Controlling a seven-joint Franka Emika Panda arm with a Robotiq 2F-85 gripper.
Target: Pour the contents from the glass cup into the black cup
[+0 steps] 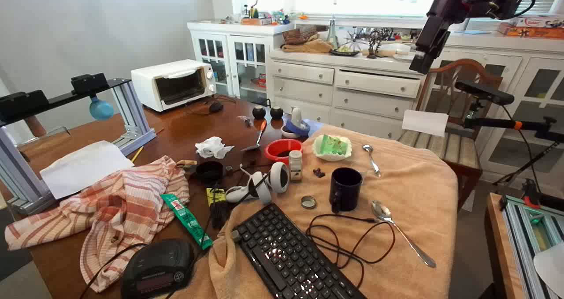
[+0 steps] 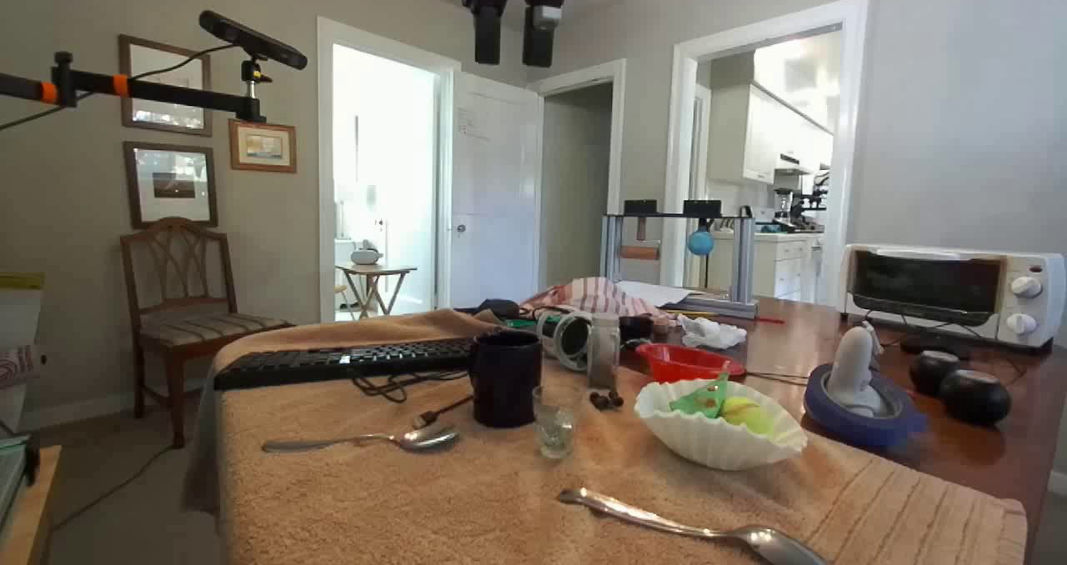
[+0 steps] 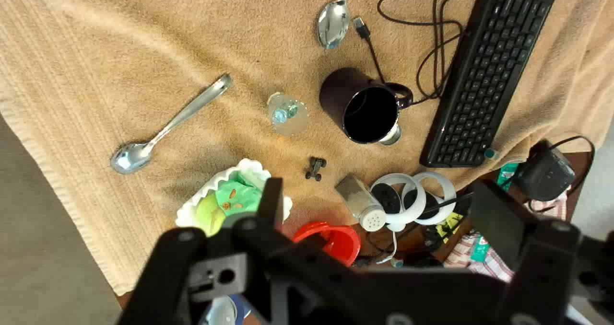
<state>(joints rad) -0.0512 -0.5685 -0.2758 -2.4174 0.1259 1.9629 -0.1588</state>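
The small clear glass cup (image 2: 554,423) (image 3: 288,114) stands upright on the tan towel, beside the black cup. Pale, glassy bits show low inside it, though what they are I cannot tell. The glossy black cup (image 1: 346,188) (image 2: 506,377) (image 3: 336,95) is upright too, its handle turned toward the keyboard; its inside looks dark. From an exterior view the black cup hides nearly all of the glass. High above the table, well apart from both cups, hangs my gripper (image 1: 421,65) (image 2: 513,52) (image 3: 379,191). Its fingers are spread wide with nothing between them.
Two spoons (image 3: 331,25) (image 3: 132,157) lie near the cups. Around them are a white scalloped bowl (image 2: 708,448), a shaker (image 2: 603,352), a red bowl (image 1: 275,147), a small dark toy (image 3: 315,168) and a keyboard (image 1: 286,250) with a loose cable (image 1: 339,241).
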